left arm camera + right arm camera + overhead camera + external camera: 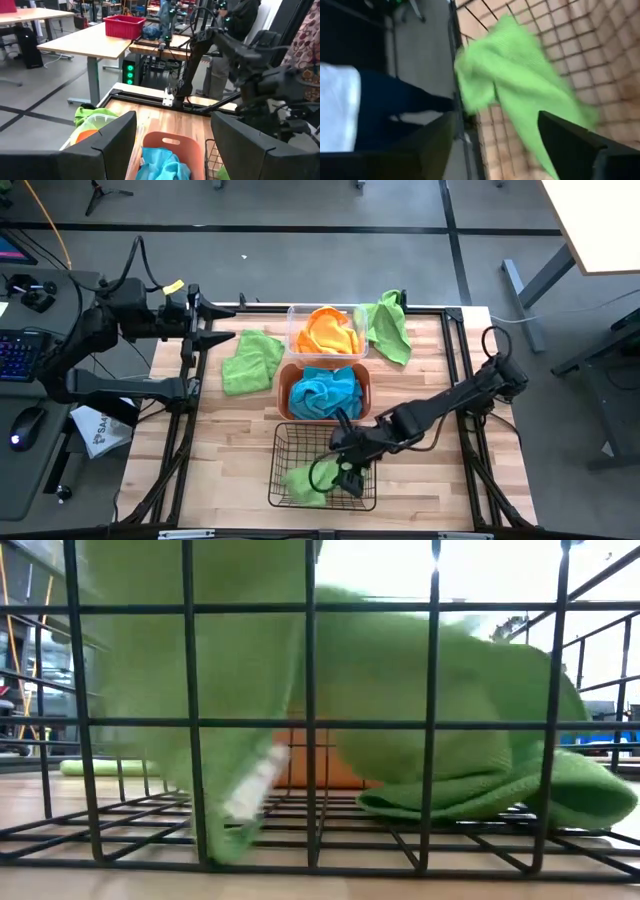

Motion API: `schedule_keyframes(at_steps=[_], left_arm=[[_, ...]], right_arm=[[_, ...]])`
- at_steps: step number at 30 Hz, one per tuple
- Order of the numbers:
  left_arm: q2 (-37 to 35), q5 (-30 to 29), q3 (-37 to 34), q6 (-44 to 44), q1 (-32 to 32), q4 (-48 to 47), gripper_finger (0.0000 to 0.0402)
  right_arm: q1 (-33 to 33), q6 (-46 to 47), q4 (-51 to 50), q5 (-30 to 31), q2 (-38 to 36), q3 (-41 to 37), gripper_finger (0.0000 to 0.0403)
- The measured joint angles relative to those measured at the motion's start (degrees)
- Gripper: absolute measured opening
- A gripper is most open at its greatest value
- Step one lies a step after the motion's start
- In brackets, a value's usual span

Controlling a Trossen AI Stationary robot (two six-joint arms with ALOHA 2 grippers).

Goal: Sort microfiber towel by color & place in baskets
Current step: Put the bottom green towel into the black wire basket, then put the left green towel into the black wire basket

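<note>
1 green towel [303, 482] down in the wire basket [288, 438], right gripper [347, 477] above, fingers apart; best lifted straight up, clear of mesh. Left gripper [222, 323] moving, fingers apart

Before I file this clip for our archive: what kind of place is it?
Likely a robotics lab or workshop: a keyboard and mouse beside the wooden table, more worktables and another robot rig behind.
</note>
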Motion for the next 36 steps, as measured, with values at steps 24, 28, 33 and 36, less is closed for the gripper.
schedule_keyframes(at_steps=[24, 28, 33, 36], left_arm=[[29.25, -12.13, -22.37, 2.77, 16.66, -17.44, 0.0245], [30.59, -5.51, -27.79, 4.39, 18.68, -13.43, 0.0245], [32.42, -6.25, -31.93, 7.83, 18.64, -6.36, 0.0245], [35.1, -6.72, -33.66, 10.8, 18.67, -4.88, 0.0245]], right_arm=[[4.07, 17.47, -46.22, 21.76, -15.06, -1.82, 0.0309], [7.76, 24.95, -38.92, 21.68, -19.11, -7.87, 0.0309], [10.43, 27.64, -32.59, 22.53, -19.96, -11.68, 0.0309], [10.53, 27.61, -31.19, 22.54, -19.79, -12.32, 0.0309]])
